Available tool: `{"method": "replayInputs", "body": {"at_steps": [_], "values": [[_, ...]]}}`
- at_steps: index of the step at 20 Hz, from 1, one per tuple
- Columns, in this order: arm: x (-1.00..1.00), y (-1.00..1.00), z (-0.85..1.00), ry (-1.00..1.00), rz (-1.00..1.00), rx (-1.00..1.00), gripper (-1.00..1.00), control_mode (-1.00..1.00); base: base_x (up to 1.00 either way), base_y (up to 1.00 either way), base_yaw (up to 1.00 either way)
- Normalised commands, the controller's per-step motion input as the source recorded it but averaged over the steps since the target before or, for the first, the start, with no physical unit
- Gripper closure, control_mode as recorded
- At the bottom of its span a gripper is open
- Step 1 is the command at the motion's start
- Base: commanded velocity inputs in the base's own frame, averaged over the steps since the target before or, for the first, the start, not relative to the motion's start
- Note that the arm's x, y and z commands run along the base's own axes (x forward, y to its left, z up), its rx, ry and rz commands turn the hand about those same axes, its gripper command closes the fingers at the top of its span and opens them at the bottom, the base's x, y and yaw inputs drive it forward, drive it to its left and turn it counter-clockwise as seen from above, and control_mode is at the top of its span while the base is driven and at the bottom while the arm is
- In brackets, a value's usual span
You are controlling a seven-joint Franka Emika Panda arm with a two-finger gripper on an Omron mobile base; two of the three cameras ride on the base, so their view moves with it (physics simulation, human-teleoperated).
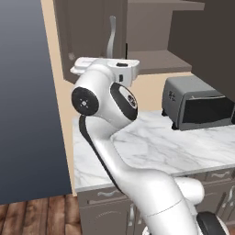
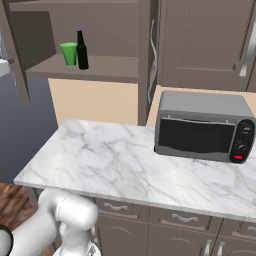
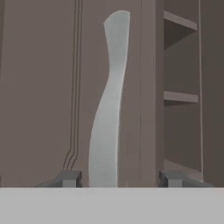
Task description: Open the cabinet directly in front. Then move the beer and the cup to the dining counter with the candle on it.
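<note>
Nearest us in the hand view, our two dark fingers (image 3: 69,178) stand apart, one on each side of the long silver handle (image 3: 109,100) of the cabinet (image 3: 39,87) door, with nothing clamped between them; whether either tip touches the handle we cannot tell; just beyond the door's edge the cabinet's inner shelves (image 3: 180,97) show, so the door stands at least partly open. From the left base view our white arm (image 1: 108,103) reaches up from in front of the marble table (image 1: 151,147) to that same handle at the door; beside it on the table sits a grey toaster oven (image 1: 197,103). From the right base view the beer (image 2: 81,50) stands upright on the lower shelf with the cup (image 2: 69,53) just beside it, possibly touching, both near the shelf's front edge. We judge the opening step to be nearly done and the fetching not yet begun; the dining counter and candle lie outside what we can see. What could go wrong from here: if we back the hand away crookedly, a finger may catch the handle and drag the door; if the door is not wide enough, the arm may strike its edge on the way to the shelf; and because bottle and cup stand so close, reaching for one could tip the other, the tall slim beer most easily.
</note>
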Motion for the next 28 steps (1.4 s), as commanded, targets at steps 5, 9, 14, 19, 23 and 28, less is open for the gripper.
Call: {"method": "replayInputs", "body": {"at_steps": [5,9,14,19,23,28], "values": [[-0.70,-0.20,-0.27,0.04,0.00,0.00,-1.00,-1.00,0.00,0.00,0.00],[-0.82,-0.63,-0.23,0.01,0.00,0.04,-1.00,-1.00,0.00,0.00,0.00],[-0.07,-1.00,0.13,0.02,0.12,0.25,-1.00,-1.00,0.00,0.00,0.00],[0.01,-0.93,0.08,-0.01,0.28,0.18,-1.00,-1.00,0.00,0.00,0.00],[0.00,-0.30,0.00,0.00,0.35,0.02,-1.00,-1.00,0.00,0.00,0.00],[0.16,0.10,0.00,0.00,0.36,0.00,-1.00,-1.00,0.00,0.00,0.00]]}}
